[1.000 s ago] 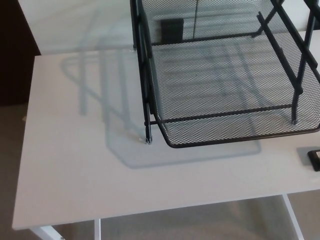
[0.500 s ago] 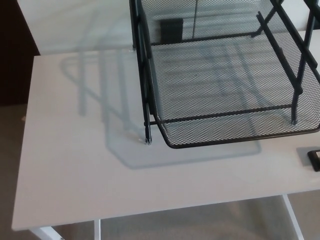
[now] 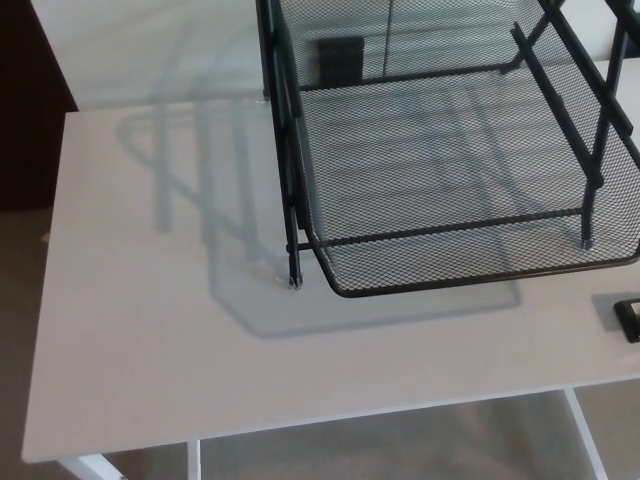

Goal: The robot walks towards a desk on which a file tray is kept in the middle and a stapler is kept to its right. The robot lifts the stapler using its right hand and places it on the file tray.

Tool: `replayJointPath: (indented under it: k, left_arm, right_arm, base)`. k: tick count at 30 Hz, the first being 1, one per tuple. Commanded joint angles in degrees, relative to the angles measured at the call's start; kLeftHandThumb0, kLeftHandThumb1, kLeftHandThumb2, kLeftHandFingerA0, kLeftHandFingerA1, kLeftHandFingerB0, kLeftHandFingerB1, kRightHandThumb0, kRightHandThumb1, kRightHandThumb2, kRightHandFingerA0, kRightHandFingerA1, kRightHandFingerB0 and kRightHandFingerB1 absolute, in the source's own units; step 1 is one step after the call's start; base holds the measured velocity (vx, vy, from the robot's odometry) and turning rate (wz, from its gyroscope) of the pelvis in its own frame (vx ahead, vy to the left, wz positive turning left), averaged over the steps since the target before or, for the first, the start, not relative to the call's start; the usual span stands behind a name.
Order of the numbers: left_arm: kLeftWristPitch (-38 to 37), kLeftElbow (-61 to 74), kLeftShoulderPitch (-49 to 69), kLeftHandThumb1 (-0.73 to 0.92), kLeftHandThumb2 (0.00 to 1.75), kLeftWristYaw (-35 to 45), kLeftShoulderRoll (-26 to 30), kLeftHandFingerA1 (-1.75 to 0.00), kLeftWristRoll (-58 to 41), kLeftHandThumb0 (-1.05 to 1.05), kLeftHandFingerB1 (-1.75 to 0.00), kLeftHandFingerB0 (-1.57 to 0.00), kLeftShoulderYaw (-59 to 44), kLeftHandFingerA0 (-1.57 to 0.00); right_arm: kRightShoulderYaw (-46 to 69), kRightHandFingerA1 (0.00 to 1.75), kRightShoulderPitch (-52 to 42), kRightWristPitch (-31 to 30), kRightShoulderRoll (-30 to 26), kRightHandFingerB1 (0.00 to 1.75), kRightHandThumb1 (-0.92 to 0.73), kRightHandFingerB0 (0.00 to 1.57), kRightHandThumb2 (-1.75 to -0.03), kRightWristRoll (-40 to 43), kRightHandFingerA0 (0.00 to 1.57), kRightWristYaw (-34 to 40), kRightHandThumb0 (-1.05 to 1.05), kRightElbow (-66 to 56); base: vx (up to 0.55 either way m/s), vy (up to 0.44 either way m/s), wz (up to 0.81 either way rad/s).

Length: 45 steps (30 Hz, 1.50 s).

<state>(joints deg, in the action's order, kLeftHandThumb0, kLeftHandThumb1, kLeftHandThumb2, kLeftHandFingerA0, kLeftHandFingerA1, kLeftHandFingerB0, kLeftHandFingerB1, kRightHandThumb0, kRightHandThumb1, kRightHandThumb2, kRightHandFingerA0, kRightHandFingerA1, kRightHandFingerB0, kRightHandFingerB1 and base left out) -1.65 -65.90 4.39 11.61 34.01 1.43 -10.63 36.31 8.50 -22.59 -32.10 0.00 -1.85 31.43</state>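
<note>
A white tabletop (image 3: 150, 350) fills most of the view, its bare surface crossed by a grey barred shadow (image 3: 235, 295). Behind its far edge rises a pale wall (image 3: 150, 45) bearing a small black rectangle (image 3: 340, 58). A dark brown panel (image 3: 28, 120) stands past the left edge. Below the near edge lie beige carpet (image 3: 400, 445) and white frame legs (image 3: 586, 436).

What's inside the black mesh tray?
Nothing lies in the tray; through its mesh the white desk and shadows show. A dark block shows through the mesh at the back, too unclear to name. The far end is out of view.
</note>
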Motion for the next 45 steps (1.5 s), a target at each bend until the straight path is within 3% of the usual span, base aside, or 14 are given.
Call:
replayJointPath:
  k: [1, 2, 3, 6, 7, 8, 9, 10, 11, 12, 14, 15, 23, 45]
  left_arm:
    - [-1.23, 0.45, 1.20, 0.91, 0.66, -0.30, 1.35, -0.45, -0.92, -0.53, -0.38, -0.25, -1.13, -0.25]
    - [-0.74, 0.91, 1.34, 0.90, 0.66, -0.25, 1.19, -0.46, -1.47, -0.52, -0.38, -0.25, -1.62, -0.26]
    - [-1.16, 0.67, 1.42, 0.90, 0.66, -0.34, 1.14, -0.47, -1.73, -0.53, -0.40, -0.27, -1.95, -0.28]
    - [-2.30, 0.39, 1.75, 0.90, 0.66, -0.45, 1.30, -0.47, -1.36, -0.53, -0.40, -0.27, -1.85, -0.28]
    - [-1.66, -0.01, 1.25, 0.89, 0.66, -0.72, 1.26, -0.45, -1.31, -0.53, -0.38, -0.27, -1.87, -0.27]
    - [-0.86, -0.52, 0.62, 0.89, 0.66, -1.06, 1.21, -0.45, -1.24, -0.53, -0.38, -0.27, -1.91, -0.27]
    - [-0.63, -0.79, 0.37, 0.87, 0.66, -0.97, 1.26, -0.44, -1.16, -0.53, -0.39, -0.27, -1.87, -0.23]
    - [-0.30, -1.22, -0.03, 0.89, 0.67, -0.68, 1.09, -0.44, -1.88, -0.51, -0.39, -0.25, -2.58, -0.22]
    - [-0.33, -1.08, 0.08, 0.88, 0.68, -0.83, 1.14, -0.44, -1.65, -0.53, -0.39, -0.25, -2.41, -0.21]
    - [-1.04, -0.87, 0.44, 0.87, 0.65, -1.14, 1.25, -0.45, -0.91, -0.54, -0.39, -0.26, -1.82, -0.24]
    - [-0.97, -0.30, 0.79, 0.89, 0.66, -0.93, 1.27, -0.46, -0.97, -0.54, -0.37, -0.25, -1.87, -0.28]
    - [-0.41, 0.14, 0.98, 0.87, 0.66, -0.40, 1.00, -0.45, -2.29, -0.52, -0.36, -0.20, -3.03, -0.22]
    - [-0.30, -0.45, 0.75, 0.89, 0.66, -0.68, 1.20, -0.45, -1.40, -0.53, -0.36, -0.23, -2.75, -0.27]
    - [-1.49, -0.54, 0.94, 0.89, 0.66, -1.00, 1.40, -0.45, -0.51, -0.52, -0.38, -0.27, -2.06, -0.30]
  right_arm:
    - [4.56, 0.00, 7.85, -1.94, 3.86, 0.00, -0.73, 0.00, -0.61, -1.96, 0.00, 19.69, -0.60, -17.47]
    - [2.16, 0.36, 7.56, 0.12, 2.04, 0.19, -0.59, 0.00, -1.02, -2.04, 0.00, 15.25, -1.05, -17.76]
    - [-1.21, 0.54, 6.34, 2.75, -0.12, 0.43, -0.54, 0.00, -1.12, -1.97, 0.00, 8.46, -1.05, -21.20]
    - [-3.65, 0.54, 5.03, 2.03, -1.44, 0.43, -0.54, 0.00, -1.12, -2.77, 0.00, 5.14, -1.05, -25.19]
    - [-5.70, 0.85, 3.89, 1.11, -3.64, 0.79, -0.68, 0.00, -0.62, -2.41, 0.00, 0.68, -1.05, -28.91]
    - [-8.24, 0.85, 2.52, 0.05, -6.41, 0.79, -0.68, 0.00, -0.62, -1.98, 0.00, -4.90, -1.05, -33.42]
    - [-9.70, 0.75, 1.11, 0.30, -8.77, 0.57, -0.68, 0.00, -0.59, -1.52, 0.00, -8.99, -1.00, -36.10]
    - [-10.72, 0.62, -0.46, 0.32, -11.18, 0.40, -0.49, 0.00, -0.94, -0.26, 0.00, -13.31, -0.94, -39.07]
    - [-11.04, 0.25, -1.39, -1.09, -12.88, 0.01, -0.53, 0.00, -0.68, 1.81, 0.00, -16.84, -0.72, -41.04]
    - [-11.36, 0.00, -4.09, -1.29, -15.29, 0.01, -0.50, 0.00, -0.70, 3.77, 0.00, -21.66, -0.61, -43.50]
    - [-12.05, 0.03, -6.51, 1.74, -16.57, 0.08, -0.53, 0.00, -0.56, 3.64, 0.00, -24.00, -0.54, -44.75]
    - [-12.63, 0.23, -7.60, 3.12, -17.26, 0.12, -0.29, 0.00, -0.71, 3.59, 0.00, -25.32, -0.61, -44.91]
    - [-21.75, 0.20, -10.14, 3.96, -21.09, 0.11, -0.27, 0.00, -0.67, 0.77, 0.00, -29.32, -0.52, -45.07]
    - [-50.14, 0.05, 1.16, 11.59, -28.21, 0.09, -0.30, 0.02, -0.64, -14.71, 0.00, -31.43, -0.53, -27.06]
  base:
    - [0.00, 0.000, 0.00]
    - [0.00, 0.000, 0.00]
    - [0.00, 0.000, 0.00]
    - [0.00, 0.000, 0.00]
    - [0.00, 0.000, 0.00]
    - [0.00, 0.000, 0.00]
    - [0.00, 0.000, 0.00]
    - [0.00, 0.000, 0.00]
    - [0.00, 0.000, 0.00]
    - [0.00, 0.000, 0.00]
    - [0.00, 0.000, 0.00]
    - [0.00, 0.000, 0.00]
    - [0.00, 0.000, 0.00]
    - [0.00, 0.000, 0.00]
